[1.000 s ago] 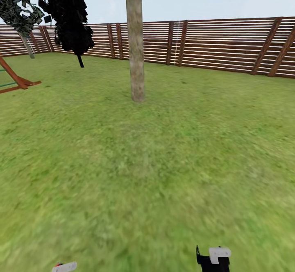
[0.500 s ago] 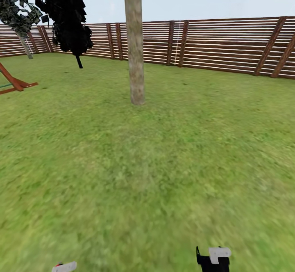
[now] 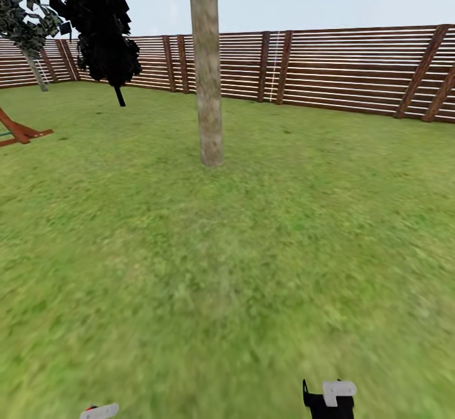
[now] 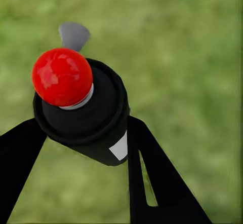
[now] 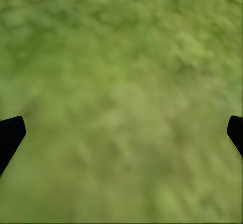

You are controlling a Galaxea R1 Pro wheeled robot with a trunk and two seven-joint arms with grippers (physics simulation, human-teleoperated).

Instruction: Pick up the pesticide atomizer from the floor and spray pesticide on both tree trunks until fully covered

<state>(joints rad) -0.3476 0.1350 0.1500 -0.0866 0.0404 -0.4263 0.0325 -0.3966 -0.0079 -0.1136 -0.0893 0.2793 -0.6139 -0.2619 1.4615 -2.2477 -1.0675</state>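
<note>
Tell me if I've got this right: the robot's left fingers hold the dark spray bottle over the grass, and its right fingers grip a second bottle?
Not quite. The right gripper is empty: in the right wrist view its fingers stand wide apart over bare grass. The rest holds: the left wrist view shows the left gripper clamped on the dark spray bottle.

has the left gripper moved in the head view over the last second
No. The left gripper sits at the same spot on the head view's bottom edge. The tree trunk and fence shifted slightly, which is the camera advancing, not the arm.
</note>
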